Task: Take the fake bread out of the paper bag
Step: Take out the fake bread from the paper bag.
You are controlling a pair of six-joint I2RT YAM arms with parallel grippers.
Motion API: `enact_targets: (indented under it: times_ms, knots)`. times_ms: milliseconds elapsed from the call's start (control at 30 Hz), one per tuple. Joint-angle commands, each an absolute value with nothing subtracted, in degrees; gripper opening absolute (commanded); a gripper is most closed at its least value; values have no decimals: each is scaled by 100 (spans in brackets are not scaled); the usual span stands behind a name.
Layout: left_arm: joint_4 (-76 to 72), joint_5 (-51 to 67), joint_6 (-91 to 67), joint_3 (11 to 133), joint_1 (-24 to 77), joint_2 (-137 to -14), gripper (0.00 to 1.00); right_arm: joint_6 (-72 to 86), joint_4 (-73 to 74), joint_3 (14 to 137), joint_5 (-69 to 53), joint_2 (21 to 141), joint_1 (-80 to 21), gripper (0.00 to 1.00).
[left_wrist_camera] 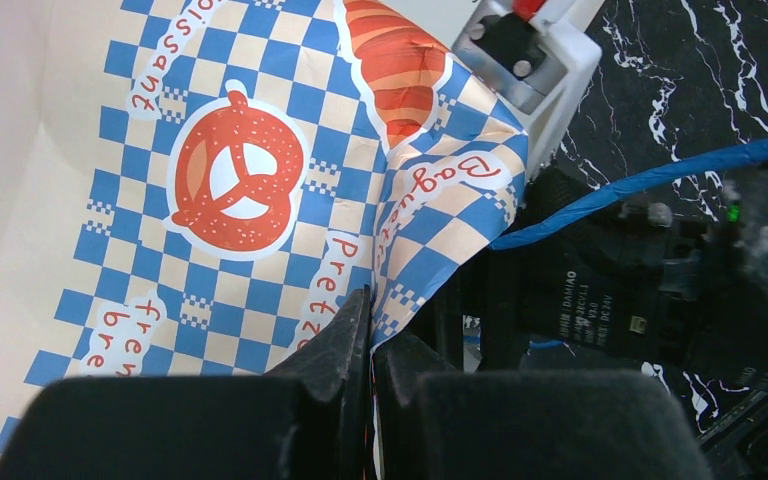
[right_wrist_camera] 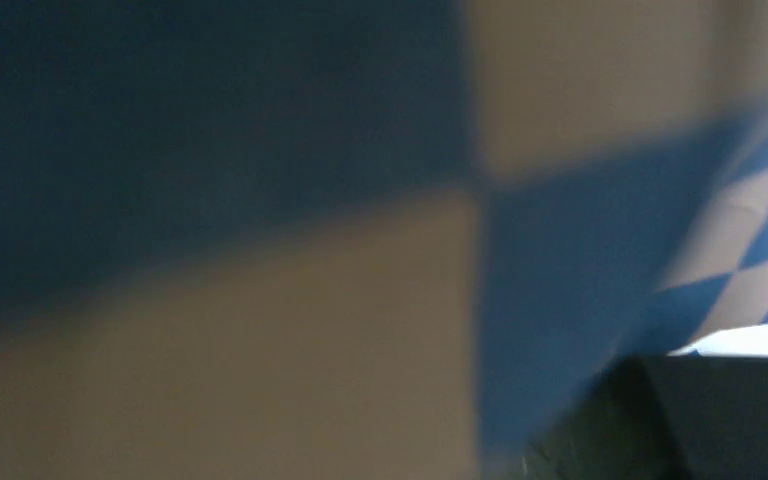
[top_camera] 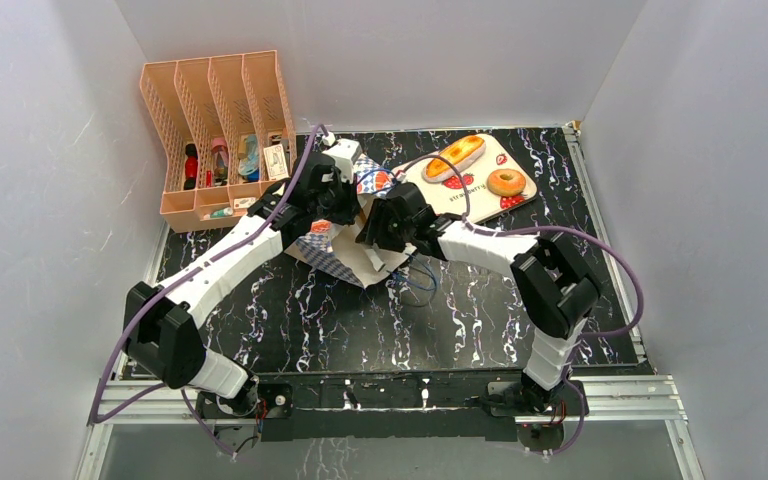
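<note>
Centrally in the top view, the bag (top_camera: 332, 250) lies crumpled on the dark marbled table (top_camera: 460, 310), wedged between the two arms, whose black wrists cover most of it. A blue cord (top_camera: 420, 280) trails onto the table just below and to the right. At the upper right, a strawberry-print tray (top_camera: 482, 170) holds the loaf (top_camera: 455, 157) and the donut (top_camera: 506, 182), apart from each other and clear of the bag. At the upper left, a peach rack (top_camera: 218, 130) stands against the wall with small items in its slots, near the left arm's wrist.

The left wrist view adds what the top view hides. The left gripper (left_wrist_camera: 371, 310) is pinched fully together on a folded edge of the bag, on the checkered band with its pretzel print. A cord runs off to the right, and the other arm's black wrist crowds the right side of the frame.

The right wrist view is a close blur of blue and tan checks, with one dark finger (right_wrist_camera: 720, 420) at the lower right. The right gripper (top_camera: 375, 238) is pressed against the bag. It stands part open, but I cannot tell whether it holds anything. No view shows the inside of the bag.
</note>
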State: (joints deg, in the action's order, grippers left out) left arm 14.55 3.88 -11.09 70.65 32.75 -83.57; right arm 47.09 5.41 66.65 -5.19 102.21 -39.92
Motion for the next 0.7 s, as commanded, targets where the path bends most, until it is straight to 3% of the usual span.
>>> enact_targets:
  times_ms: [0, 133, 333, 667]
  knots:
    - [1547, 483, -1140, 7271, 3288, -8385, 0, 4558, 550, 7254, -692, 10419, -3950, 45]
    - [1513, 475, -1155, 7253, 3291, -8368, 0, 4516, 865, 7509, -650, 10599, -3948, 39]
    - [1471, 411, -1185, 7225, 3293, -8311, 0, 4500, 1161, 7626, -610, 10613, -3912, 1]
    - [1518, 180, -1260, 7243, 3290, -8278, 0, 4576, 1220, 7161, -545, 9735, -3870, 0]
